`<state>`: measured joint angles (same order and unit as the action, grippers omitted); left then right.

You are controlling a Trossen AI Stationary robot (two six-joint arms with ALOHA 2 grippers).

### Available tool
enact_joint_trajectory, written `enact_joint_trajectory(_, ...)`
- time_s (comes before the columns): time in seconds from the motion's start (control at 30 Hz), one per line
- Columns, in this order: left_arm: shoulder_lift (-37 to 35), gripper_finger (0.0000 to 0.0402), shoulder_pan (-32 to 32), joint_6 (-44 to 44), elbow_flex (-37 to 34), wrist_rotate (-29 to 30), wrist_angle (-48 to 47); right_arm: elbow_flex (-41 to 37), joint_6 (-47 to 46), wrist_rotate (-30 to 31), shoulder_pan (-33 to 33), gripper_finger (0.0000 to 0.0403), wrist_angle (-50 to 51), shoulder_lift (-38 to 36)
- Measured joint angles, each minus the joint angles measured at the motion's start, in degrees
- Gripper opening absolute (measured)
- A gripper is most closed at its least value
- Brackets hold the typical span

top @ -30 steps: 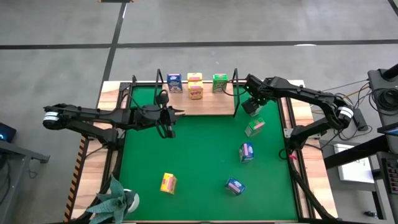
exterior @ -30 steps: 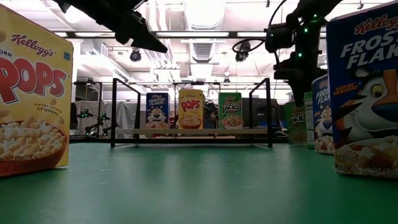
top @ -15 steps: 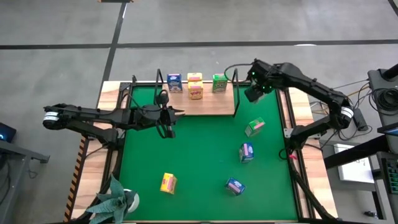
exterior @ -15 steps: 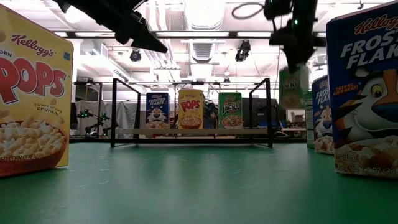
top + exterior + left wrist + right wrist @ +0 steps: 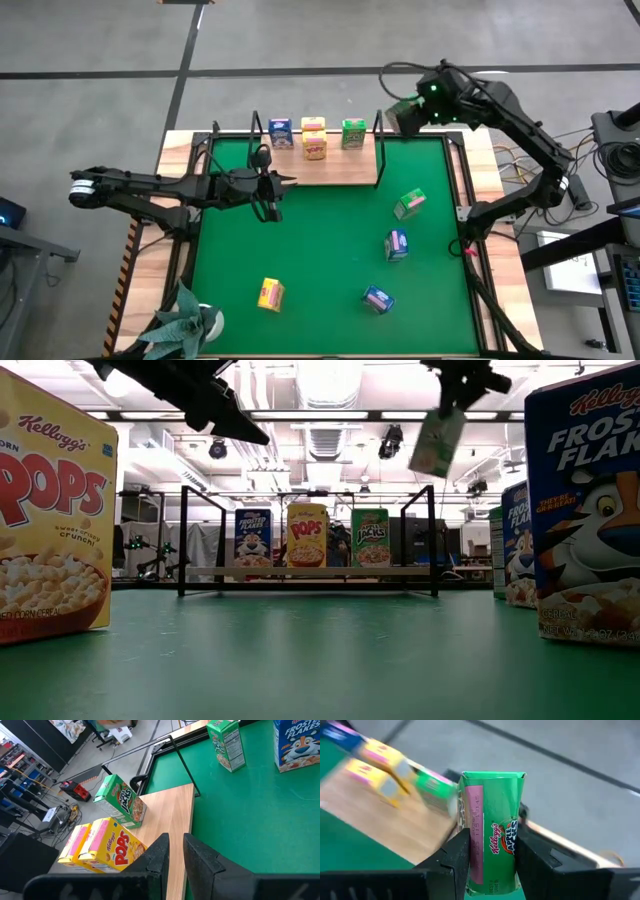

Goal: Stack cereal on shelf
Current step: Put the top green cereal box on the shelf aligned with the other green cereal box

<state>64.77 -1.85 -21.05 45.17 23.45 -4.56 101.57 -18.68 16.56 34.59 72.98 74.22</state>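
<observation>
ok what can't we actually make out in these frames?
- High view: green box in the right hand is mostly hidden under the arm.
- Right wrist view: shelf boxes are motion-blurred, labels unreadable.
- Low view: yellow box and blue box are cut off by the edges.
- High view: box prints on the mat too small.

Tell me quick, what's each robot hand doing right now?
Left hand: closed, holding nothing, hovering by the shelf.
Right hand: closed on a green cereal box, lifted high.
</observation>
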Motion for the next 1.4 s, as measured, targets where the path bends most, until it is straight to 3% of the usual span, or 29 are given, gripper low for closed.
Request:
enact_joint_trajectory(0.3,0.0,0.0039,0.0,-0.01,0.0,-0.01,0.01,0.25,5.5,-12.19,-6.33,0.0127,-9.22,2.01)
enact_joint_trajectory(0.63,0.0,0.0039,-0.01,-0.02,0.0,-0.03,0.02,-0.06,22.81,-12.3,-11.96,0.0127,-8.95,12.23)
enact_joint_trajectory(0.9,0.0,0.0039,0.0,-0.03,0.0,-0.03,0.0,-0.04,34.89,-11.96,-11.6,0.0127,-8.72,21.95)
enact_joint_trajectory(1.0,0.0,0.0039,0.0,-0.03,0.0,-0.03,-0.07,-0.04,37.25,-11.09,-11.38,0.0127,-8.69,24.39)
enact_joint_trajectory(1.13,0.0,0.0039,-0.01,-0.03,0.0,-0.03,-0.15,-0.01,39.76,-5.65,-11.31,0.0127,-8.8,26.34)
enact_joint_trajectory(1.4,0.0,0.0039,0.0,-0.03,0.0,-0.01,-0.22,-0.01,41.29,-5.6,-10.93,0.0128,-9.12,27.08)
